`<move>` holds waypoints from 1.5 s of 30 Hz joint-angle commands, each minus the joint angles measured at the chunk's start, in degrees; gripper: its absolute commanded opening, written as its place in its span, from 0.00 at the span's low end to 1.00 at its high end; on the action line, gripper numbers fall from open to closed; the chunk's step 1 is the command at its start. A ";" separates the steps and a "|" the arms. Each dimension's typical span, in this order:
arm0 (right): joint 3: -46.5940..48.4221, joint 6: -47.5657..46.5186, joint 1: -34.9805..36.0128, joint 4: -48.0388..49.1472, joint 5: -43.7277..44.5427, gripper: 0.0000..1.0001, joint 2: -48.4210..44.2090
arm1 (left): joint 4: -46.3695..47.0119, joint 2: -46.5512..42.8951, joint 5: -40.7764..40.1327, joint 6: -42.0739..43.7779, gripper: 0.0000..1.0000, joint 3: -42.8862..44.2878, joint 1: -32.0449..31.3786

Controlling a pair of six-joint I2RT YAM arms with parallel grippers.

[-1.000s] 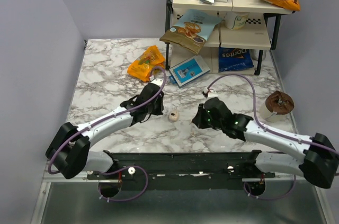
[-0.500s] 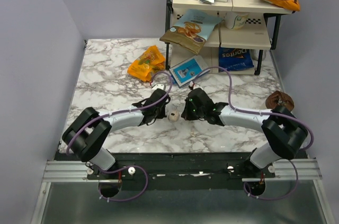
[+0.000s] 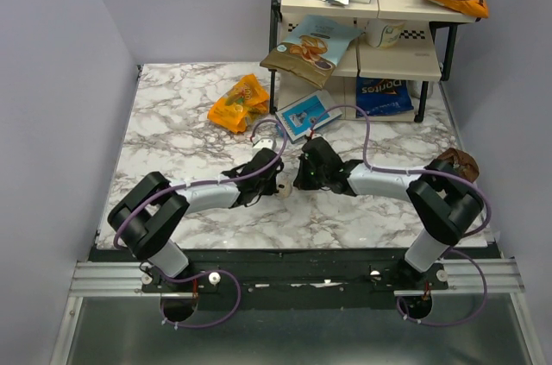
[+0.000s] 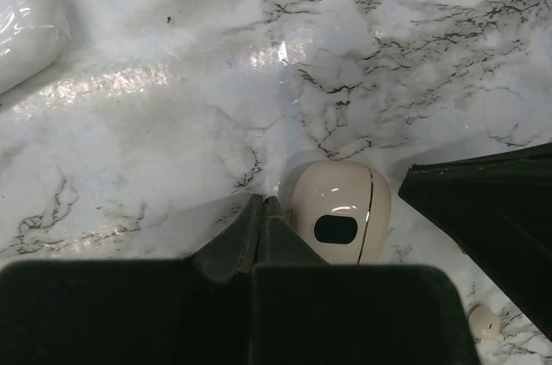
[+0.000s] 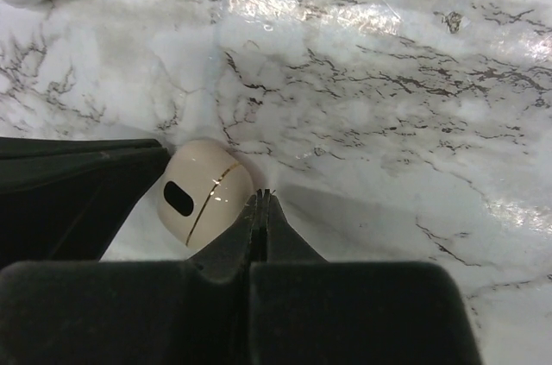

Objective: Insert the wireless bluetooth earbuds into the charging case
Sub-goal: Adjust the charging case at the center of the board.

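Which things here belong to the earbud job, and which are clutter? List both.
Job:
- charging case, closed
- left gripper and right gripper, both shut, flanking it
- small cream piece, possibly an earbud

Lying about:
- orange snack bag
- blue packet
- brown disc
- shelf rack with its snacks

Marble table [image 3: 172, 123] carries charging case [image 4: 340, 223], seemingly orange bag [image 3: 238, 103].

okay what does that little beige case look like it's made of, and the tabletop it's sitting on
The charging case: probably smooth, glossy plastic, going by its cream shell, small bright glint, thin seam line and dark oval inset. The tabletop: a polished white surface with grey and black veining that mirrors the lights; it looks like marble, though a printed laminate would look the same here.
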 commanded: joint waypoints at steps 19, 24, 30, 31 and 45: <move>2.47 -3.46 -1.81 -2.71 2.48 0.02 2.99 | -0.79 -4.94 -3.41 -6.42 0.00 -4.05 -6.20; 1.33 -4.60 -3.05 -4.65 4.76 0.06 -1.50 | -2.29 -6.70 -5.97 -6.68 0.00 -4.67 -6.21; -1.92 -5.65 -2.79 -5.36 -1.01 0.02 -7.38 | -1.24 -6.26 -5.53 -6.86 0.00 -5.55 -6.20; -2.36 -6.44 -2.44 -4.92 -1.47 0.01 -7.65 | -1.15 -6.17 -5.44 -6.94 0.00 -5.64 -6.20; -6.32 -8.03 -0.24 -8.08 -5.69 0.01 -9.59 | -1.24 -7.40 -6.32 -6.68 0.00 -5.81 -6.20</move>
